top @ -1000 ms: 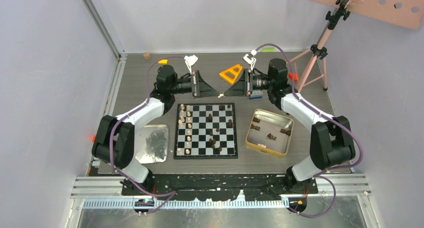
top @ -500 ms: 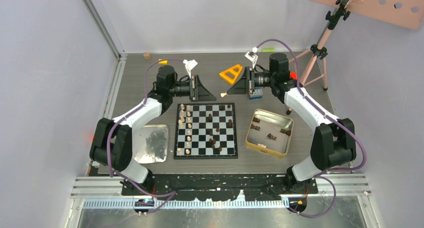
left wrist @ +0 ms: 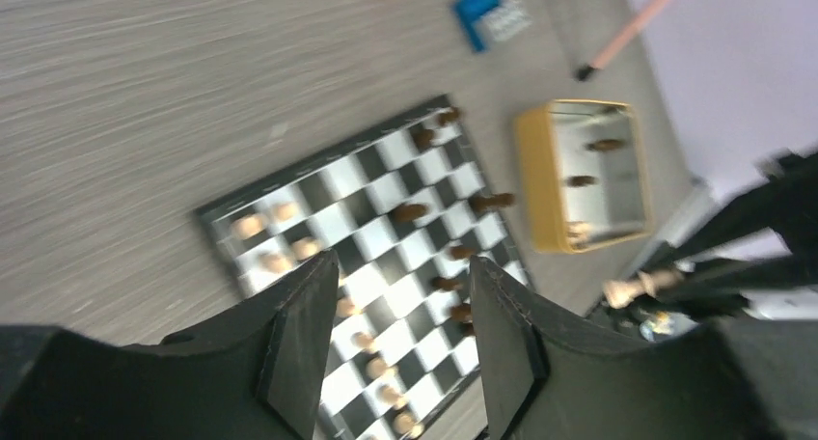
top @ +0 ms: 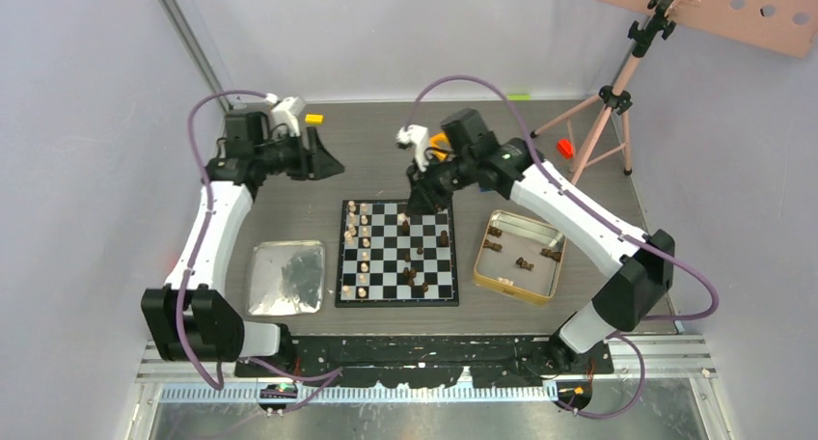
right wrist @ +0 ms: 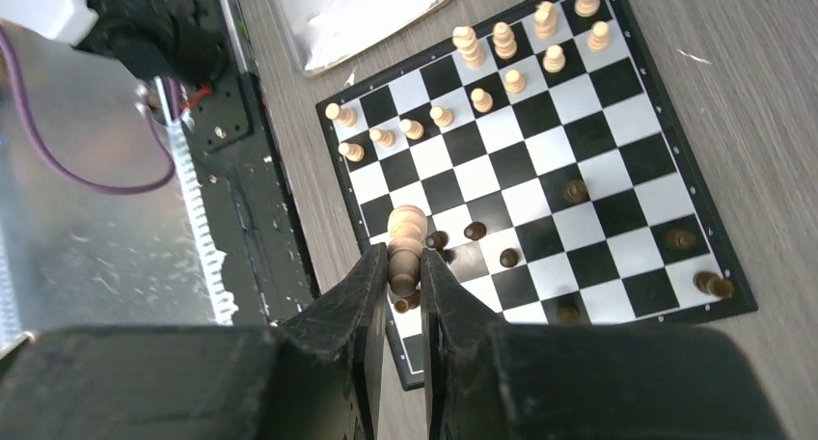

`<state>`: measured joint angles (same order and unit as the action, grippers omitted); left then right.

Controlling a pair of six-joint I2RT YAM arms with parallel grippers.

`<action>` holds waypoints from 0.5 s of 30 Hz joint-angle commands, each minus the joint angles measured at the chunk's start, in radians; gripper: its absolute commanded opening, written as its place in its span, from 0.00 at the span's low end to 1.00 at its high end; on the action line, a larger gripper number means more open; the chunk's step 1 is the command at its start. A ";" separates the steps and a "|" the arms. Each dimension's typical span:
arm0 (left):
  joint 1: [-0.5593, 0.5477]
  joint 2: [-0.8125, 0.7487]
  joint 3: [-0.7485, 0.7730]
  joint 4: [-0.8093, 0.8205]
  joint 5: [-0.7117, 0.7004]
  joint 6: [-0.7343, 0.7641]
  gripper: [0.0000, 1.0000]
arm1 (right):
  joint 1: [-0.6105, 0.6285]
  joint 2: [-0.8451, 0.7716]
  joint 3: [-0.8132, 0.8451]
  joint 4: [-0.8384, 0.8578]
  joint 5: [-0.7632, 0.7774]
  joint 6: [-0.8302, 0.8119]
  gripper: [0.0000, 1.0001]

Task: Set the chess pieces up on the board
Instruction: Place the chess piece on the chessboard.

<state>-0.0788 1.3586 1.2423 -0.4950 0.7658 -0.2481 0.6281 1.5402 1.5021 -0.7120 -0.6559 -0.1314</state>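
Observation:
The board (top: 436, 266) lies at the table's middle. Light tan chess pieces (top: 365, 235) stand along its left columns, and dark ones (top: 409, 274) are scattered on its right half. My right gripper (top: 422, 197) hangs over the board's far edge, shut on a light tan piece (right wrist: 406, 239) that sticks out past its fingertips (right wrist: 403, 259). The board (right wrist: 598, 151) lies below it. My left gripper (top: 333, 168) is off to the far left, away from the board, open and empty (left wrist: 403, 266), with the blurred board (left wrist: 333, 184) beneath.
A gold-rimmed tin (top: 480, 266) right of the board holds several dark pieces (top: 524, 263). A silver tray (top: 265, 266) lies left of the board. A tripod (top: 603, 112) stands at the back right. A yellow block (top: 313, 119) and a blue brick (left wrist: 492, 15) lie at the back.
The two grippers met tip to tip behind the board. The left one has opened and drawn back left. The right one has swung left over the board with the light piece.

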 commanded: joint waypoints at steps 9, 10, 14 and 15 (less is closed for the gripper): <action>0.396 -0.040 -0.007 -0.399 -0.230 0.338 0.75 | 0.357 0.382 0.420 -0.305 0.413 -0.200 0.04; 0.417 -0.041 -0.017 -0.396 -0.228 0.343 0.75 | 0.371 0.433 0.471 -0.317 0.421 -0.206 0.04; 0.483 -0.055 -0.044 -0.377 -0.239 0.366 0.77 | 0.442 0.571 0.602 -0.367 0.477 -0.225 0.04; 0.498 -0.058 -0.048 -0.374 -0.246 0.371 0.77 | 0.461 0.591 0.641 -0.385 0.484 -0.228 0.04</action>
<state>0.3660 1.3190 1.2106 -0.8551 0.5453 0.0647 1.0348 2.0609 2.0018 -1.0050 -0.2562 -0.3180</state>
